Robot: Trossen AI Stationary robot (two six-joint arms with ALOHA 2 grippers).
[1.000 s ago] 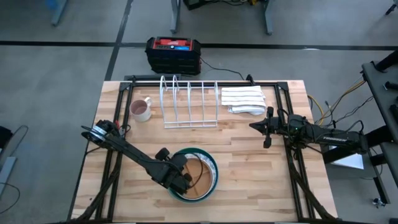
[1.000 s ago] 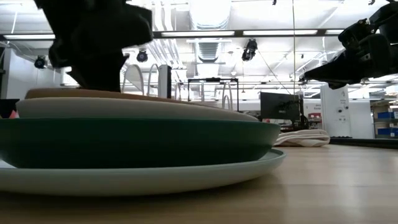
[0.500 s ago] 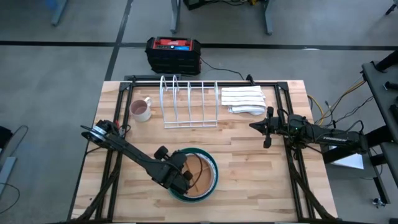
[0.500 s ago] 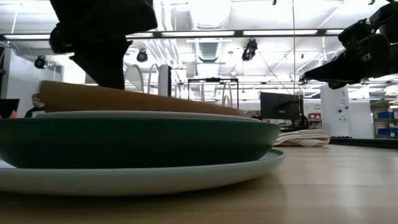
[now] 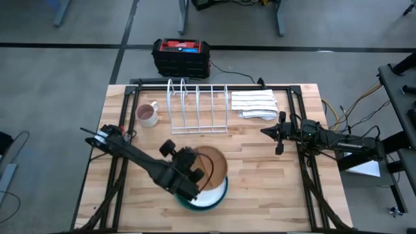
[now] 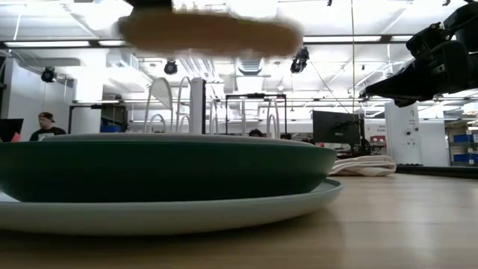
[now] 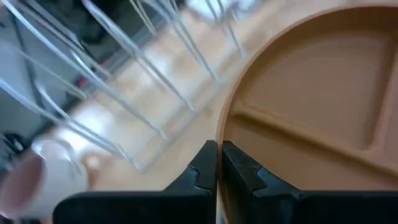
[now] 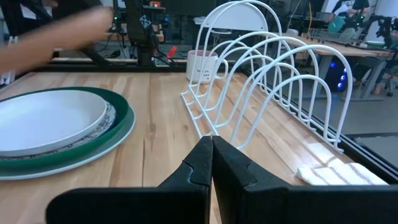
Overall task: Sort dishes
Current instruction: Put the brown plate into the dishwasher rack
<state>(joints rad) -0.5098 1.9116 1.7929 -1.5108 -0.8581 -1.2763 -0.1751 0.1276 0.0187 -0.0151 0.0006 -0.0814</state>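
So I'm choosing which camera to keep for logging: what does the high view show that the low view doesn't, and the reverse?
Only the high view shows the left gripper shut on the brown plate, the pinkish mug, and the red-topped black box behind the table.

Only the low view shows how the stack is layered, dark green plate on pale mint plate, with the brown plate lifted clear above it, plus a person in the room.

Both show the white wire rack, the folded cloth and the right arm waiting.
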